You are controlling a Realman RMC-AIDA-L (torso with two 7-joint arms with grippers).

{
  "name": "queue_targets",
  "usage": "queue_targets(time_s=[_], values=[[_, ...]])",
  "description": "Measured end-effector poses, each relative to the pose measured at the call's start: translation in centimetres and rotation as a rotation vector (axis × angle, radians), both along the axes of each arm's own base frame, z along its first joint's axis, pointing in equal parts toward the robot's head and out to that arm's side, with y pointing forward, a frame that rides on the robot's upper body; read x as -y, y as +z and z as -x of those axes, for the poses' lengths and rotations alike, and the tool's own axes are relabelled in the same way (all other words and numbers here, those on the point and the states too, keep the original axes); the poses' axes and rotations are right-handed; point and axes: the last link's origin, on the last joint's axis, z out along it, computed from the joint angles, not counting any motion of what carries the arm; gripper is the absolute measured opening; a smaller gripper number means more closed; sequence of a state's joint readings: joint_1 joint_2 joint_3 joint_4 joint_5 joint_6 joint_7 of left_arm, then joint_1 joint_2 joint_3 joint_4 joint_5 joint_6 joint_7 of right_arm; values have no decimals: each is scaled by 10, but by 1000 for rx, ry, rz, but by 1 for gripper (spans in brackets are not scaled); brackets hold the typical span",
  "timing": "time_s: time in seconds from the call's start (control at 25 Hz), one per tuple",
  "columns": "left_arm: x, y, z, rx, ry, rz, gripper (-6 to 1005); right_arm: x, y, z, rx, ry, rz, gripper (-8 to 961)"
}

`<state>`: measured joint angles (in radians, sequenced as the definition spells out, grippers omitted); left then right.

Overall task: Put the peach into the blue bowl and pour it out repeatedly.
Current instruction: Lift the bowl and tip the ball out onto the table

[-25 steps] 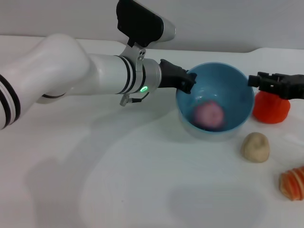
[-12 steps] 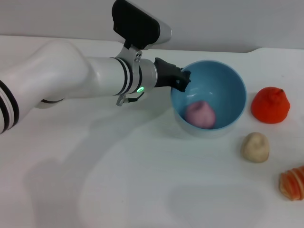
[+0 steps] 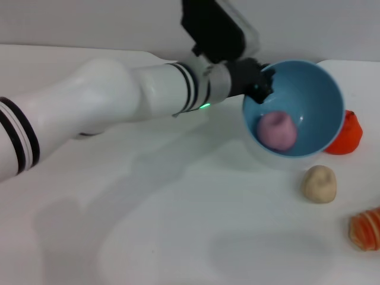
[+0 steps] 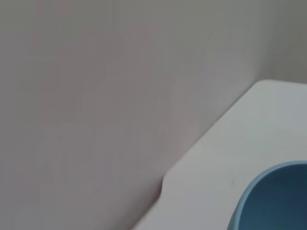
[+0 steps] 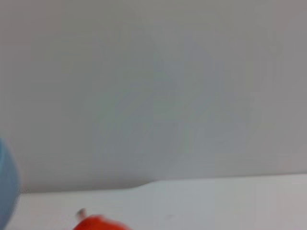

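Left arm reaches across the white table (image 3: 148, 237); left gripper (image 3: 261, 88) pinches the far-left rim of the blue bowl (image 3: 314, 89), lifted and tipped toward the camera. The peach (image 3: 276, 130) sits against the bowl's low wall, below the fingers. Orange-red fruit (image 3: 347, 133) lies behind the bowl, beige lump (image 3: 319, 183) just below it, where the peach may spill. Right gripper not visible.

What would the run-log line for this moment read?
left gripper: shut on blue bowl rim, bowl lifted and tilted | peach: inside bowl | right gripper: not in view | orange-red fruit: behind bowl
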<state>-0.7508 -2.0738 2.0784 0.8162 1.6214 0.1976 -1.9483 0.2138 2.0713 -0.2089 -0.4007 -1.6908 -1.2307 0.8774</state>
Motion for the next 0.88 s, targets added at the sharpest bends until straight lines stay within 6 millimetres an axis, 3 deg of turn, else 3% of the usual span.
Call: queue_targets(time_s=[0.16,0.36,0.56,0.88], values=[[10,-6,-19,-104,-222,-81,0,4,0,-4,-25,-38,-139,601],[31,-18,-32,-282,-532,-239,0,11,-18,-1,-10,-47,-182,601],[45,-16,-37,-356,-727,-407,0,13,-28,6,-40,-39,-202,600],[55,-18,-30,-435,-863,-456,-1,9,-27,18,-90,11,-261,601]])
